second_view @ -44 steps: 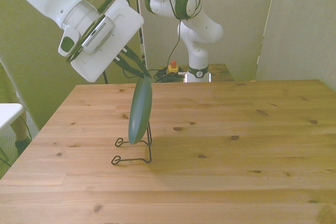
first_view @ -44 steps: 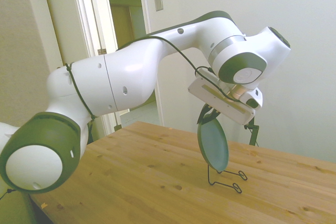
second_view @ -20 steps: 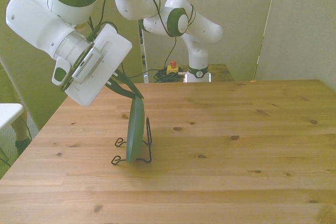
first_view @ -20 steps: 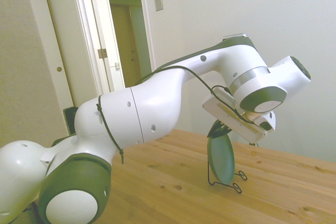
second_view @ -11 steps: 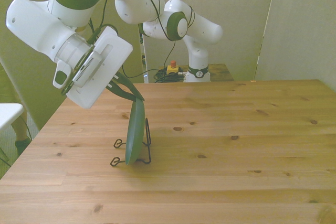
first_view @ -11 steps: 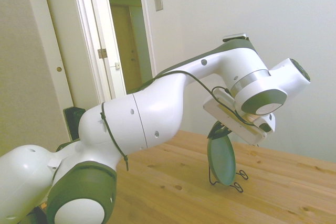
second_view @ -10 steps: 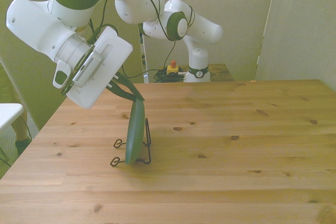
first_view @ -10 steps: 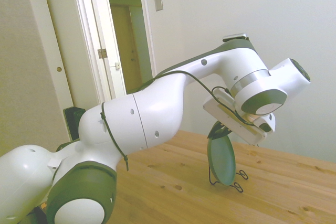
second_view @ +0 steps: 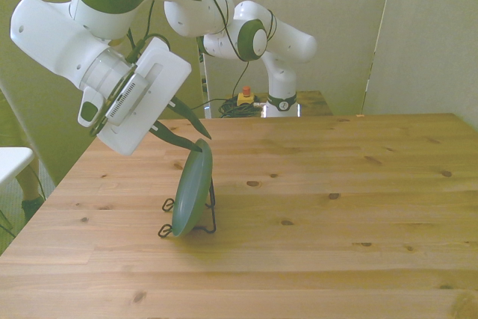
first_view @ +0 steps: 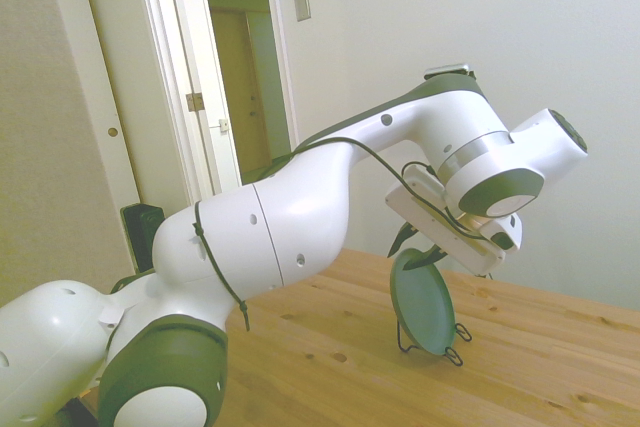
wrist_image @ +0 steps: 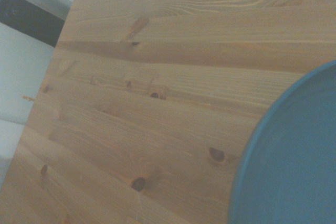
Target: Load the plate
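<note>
- The gripper [second_view: 188, 131] has its fingers spread, released, straddling the plate's top rim.
- Just below it, the plate [second_view: 191, 188] leans tilted in the wire stand [second_view: 210, 218] on the table [second_view: 336, 244].

We see a pale wall [first_view: 480, 17] behind a wooden table [first_view: 560, 367], and 1 open white doorway [first_view: 235, 77], perhaps onto a hallway.

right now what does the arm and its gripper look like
A glossy white arm with rounded, dark olive-green joint caps and a thin black cable running along its links. The wrist ends in a flat white rectangular block carrying the gripper, whose two slim fingers are dark green.
</note>
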You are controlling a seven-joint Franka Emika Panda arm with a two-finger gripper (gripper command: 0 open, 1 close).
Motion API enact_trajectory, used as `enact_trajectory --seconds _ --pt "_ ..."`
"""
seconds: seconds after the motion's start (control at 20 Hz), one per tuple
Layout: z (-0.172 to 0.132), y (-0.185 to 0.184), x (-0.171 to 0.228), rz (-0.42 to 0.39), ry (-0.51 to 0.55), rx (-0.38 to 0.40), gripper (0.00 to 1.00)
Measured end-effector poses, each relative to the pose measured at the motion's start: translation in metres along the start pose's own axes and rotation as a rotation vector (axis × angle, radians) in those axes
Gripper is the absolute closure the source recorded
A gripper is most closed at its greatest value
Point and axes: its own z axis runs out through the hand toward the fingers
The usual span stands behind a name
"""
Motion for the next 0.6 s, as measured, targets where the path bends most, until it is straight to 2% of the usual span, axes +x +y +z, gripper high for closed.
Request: enact_trajectory --seconds 0.15,0.35,0.6 --pt "-0.036 -0.016 -0.017 0.03 0.102 -0.057 0.0" --pt "-0.094 -0.047 -0.058 0.079 0.263 -0.171 0.0" --pt "-0.129 -0.084 -0.102 0.099 0.36 -0.282 0.0"
